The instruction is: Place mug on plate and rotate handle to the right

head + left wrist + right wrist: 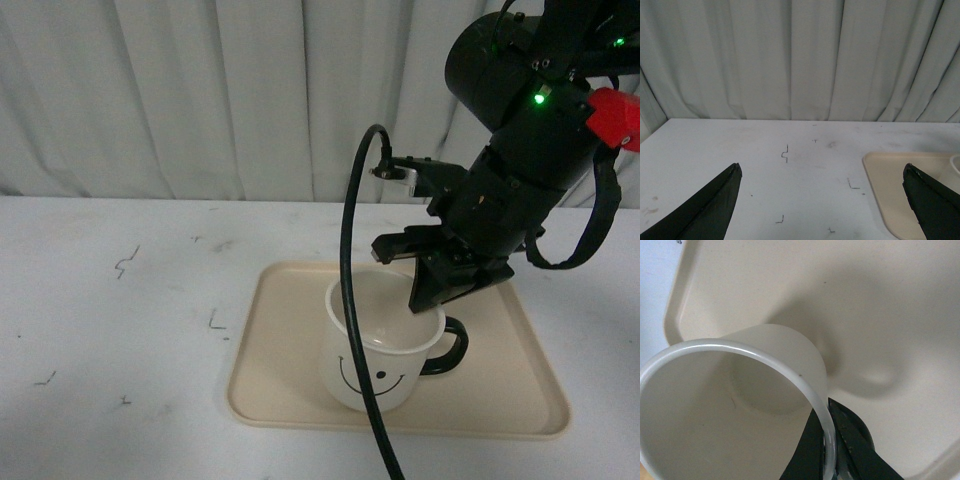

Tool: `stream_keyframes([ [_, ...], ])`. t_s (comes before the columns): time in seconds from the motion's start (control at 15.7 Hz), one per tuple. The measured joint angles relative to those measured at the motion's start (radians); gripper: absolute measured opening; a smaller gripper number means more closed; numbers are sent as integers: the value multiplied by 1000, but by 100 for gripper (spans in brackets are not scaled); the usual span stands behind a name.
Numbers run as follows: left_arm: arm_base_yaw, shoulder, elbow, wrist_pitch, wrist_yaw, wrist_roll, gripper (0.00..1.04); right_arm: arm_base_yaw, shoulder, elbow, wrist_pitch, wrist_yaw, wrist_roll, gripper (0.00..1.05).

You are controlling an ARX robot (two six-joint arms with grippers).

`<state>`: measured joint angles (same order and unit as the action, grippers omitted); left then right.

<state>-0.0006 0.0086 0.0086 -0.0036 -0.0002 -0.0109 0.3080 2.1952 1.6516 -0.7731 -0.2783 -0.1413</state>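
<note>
My right fingers (802, 460) pinch the rim of the mug (405, 385), which stands upright on the plate (510, 370), drawn smiley face (385, 377) toward me and black handle (455, 345) pointing right, while my left fingers (715, 210) gape wide, empty, over the table (790, 185).

1. Front view: from the robot's body, facing forward and down over the white scuffed worktop (120, 320) to the pale pleated curtain (200, 90).
2. Left wrist view: low over this worktop, facing the same curtain; it shares a corner of the flat beige rectangular plate (895, 177).
3. Right wrist view: very near, looking down into the cream-white cylindrical mug (715, 415).
</note>
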Motion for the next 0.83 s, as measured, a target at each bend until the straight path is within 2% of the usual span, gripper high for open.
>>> stream_keyframes([
  [0.25,0,0,0,0,0,0,98,-35,34,90,-127,1,-231,3],
  [0.44,0,0,0,0,0,0,98,-49,63,127,-170,22,-322,3],
  [0.83,0,0,0,0,0,0,98,-47,114,163,-153,56,-304,3],
])
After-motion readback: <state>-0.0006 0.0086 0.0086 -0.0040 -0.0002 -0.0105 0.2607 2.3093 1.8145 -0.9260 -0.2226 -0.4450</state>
